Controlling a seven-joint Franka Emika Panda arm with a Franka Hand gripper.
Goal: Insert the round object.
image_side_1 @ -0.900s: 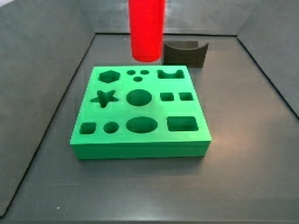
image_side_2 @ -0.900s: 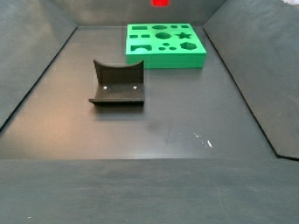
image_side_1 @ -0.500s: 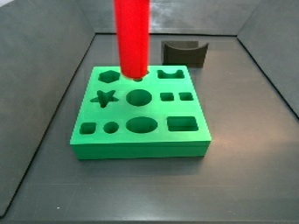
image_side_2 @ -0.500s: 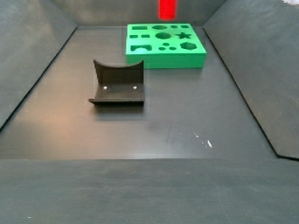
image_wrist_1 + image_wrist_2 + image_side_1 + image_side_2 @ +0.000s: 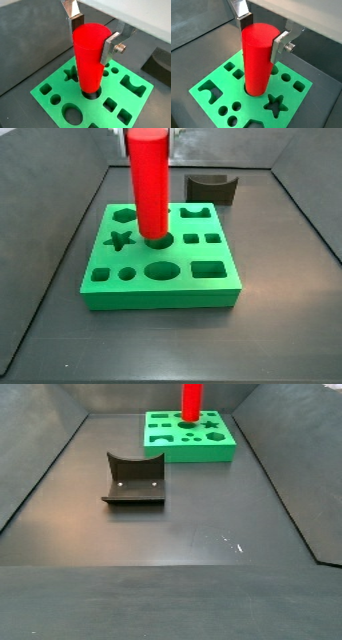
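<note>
The round object, a tall bright red cylinder [image 5: 90, 55], stands upright over the green block [image 5: 60, 100]. Its lower end meets the block's middle round hole in both wrist views [image 5: 256, 62]. My gripper [image 5: 92, 31] is shut on the cylinder's upper part, one silver finger [image 5: 76, 21] on each side. In a side view the cylinder [image 5: 148, 183] reaches down to the round hole at the centre of the green block [image 5: 160, 288]; only the gripper's finger tips show at the top of the frame there. From the far side view the cylinder [image 5: 191, 401] rises from the green block [image 5: 214, 450].
The green block has several other shaped holes, among them a star [image 5: 120, 240] and a large oval [image 5: 162, 271]. A dark grey notched block [image 5: 213, 188] stands behind the green block, and shows in the far side view [image 5: 134, 479]. Grey walls enclose the floor.
The red cylinder has come down and moved towards the block's centre; its lower end now sits at the middle round hole instead of hanging above the block.
</note>
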